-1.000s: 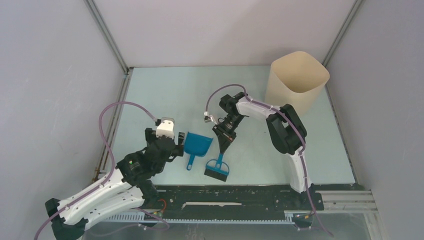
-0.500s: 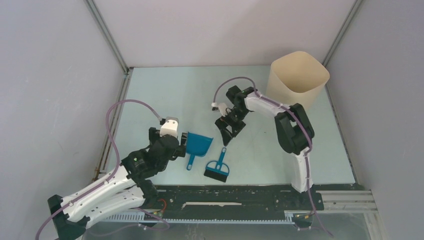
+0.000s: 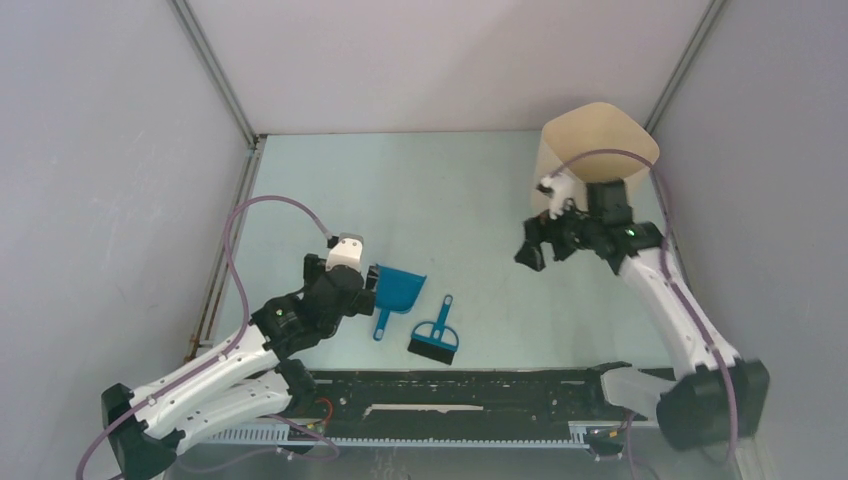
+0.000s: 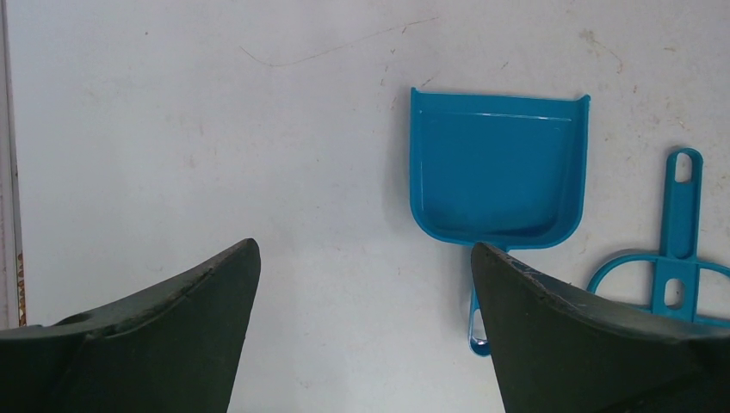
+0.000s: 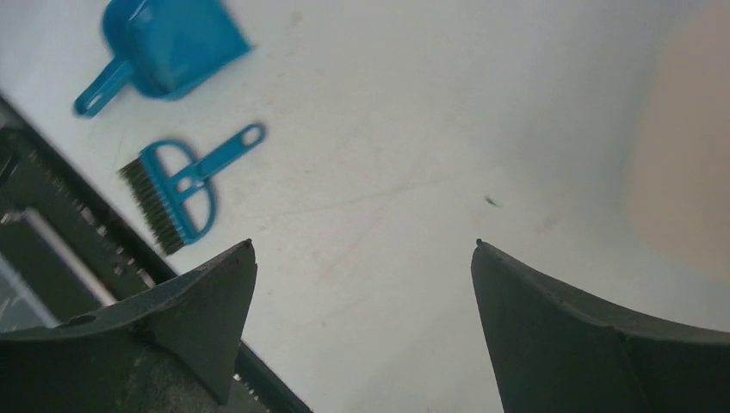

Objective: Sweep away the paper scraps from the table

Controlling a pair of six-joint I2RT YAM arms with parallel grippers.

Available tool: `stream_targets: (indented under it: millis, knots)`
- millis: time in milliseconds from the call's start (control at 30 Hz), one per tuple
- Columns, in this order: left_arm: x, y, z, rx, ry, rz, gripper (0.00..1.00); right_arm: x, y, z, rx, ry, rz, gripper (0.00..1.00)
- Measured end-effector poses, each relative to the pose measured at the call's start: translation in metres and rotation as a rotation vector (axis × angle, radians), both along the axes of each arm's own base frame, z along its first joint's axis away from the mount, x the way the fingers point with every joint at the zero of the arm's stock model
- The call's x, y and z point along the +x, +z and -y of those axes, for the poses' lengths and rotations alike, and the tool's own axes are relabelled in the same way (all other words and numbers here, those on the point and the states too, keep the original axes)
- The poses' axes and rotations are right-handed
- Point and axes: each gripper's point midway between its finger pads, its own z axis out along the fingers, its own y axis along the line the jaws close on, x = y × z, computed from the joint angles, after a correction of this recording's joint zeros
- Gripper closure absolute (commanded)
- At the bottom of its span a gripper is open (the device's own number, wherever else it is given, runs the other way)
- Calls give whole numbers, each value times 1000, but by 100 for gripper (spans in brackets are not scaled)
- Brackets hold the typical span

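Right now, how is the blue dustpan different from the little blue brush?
The dustpan is a wide, empty scoop; the brush is narrower, with dark bristles. The dustpan's handle points toward the arms, while the brush's handle points away from them. The dustpan lies left of the brush. Both are blue and lie flat on the table, with nothing holding them.

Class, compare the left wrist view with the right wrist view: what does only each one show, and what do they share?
Only the left wrist view: the metal edge rail. Only the right wrist view: the bristles of the brush, the blurred beige bin and the black base strip. Both: the blue dustpan, the brush handle, the pale table, and an open, empty claw, the left claw or the right claw.
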Motion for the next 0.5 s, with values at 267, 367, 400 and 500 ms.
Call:
stream_targets:
  millis: [267, 367, 400, 500]
  knots:
    - [2, -3, -3, 3, 15, -12, 0, -28, 34, 63, 100, -313, 359, 0]
    - [2, -3, -3, 1, 14, -17, 0, -33, 58, 69, 146, -382, 451, 0]
    - [2, -3, -2, 1, 13, -17, 0, -32, 61, 72, 155, -402, 458, 0]
    - [2, -4, -2, -1, 12, -19, 0, -26, 59, 89, 174, -501, 444, 0]
